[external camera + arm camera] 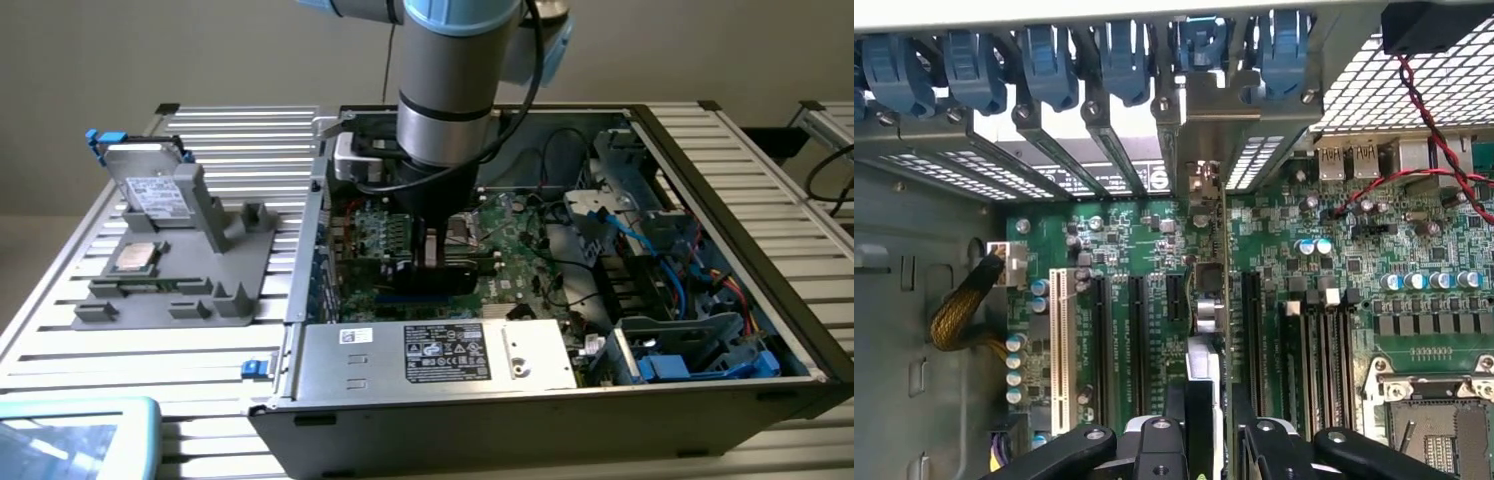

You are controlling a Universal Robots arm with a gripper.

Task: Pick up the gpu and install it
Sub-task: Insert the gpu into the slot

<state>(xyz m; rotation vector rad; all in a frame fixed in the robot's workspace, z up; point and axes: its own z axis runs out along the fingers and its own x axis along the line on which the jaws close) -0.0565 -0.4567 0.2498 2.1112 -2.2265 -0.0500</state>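
Note:
The gpu point(1206, 305) shows edge-on in the wrist view, a thin card standing upright over the green motherboard point(1124, 240) between the black expansion slots. Its silver end bracket point(1200, 130) reaches the rear slot openings of the case. My gripper point(1204, 432) is shut on the card, one black finger point(1154, 440) on each side. In the exterior view the gripper point(434, 250) is deep inside the open computer case point(721, 385), with the gpu's black body point(443, 277) just below it, low against the board.
A grey holder point(174, 300) at the exterior view's left carries a silver drive point(147, 185) and a CPU chip point(138, 257). The power supply point(441, 350) fills the case front. Cables and blue drive bays point(667, 250) crowd the right side. Blue latches point(1044, 60) line the rear slots.

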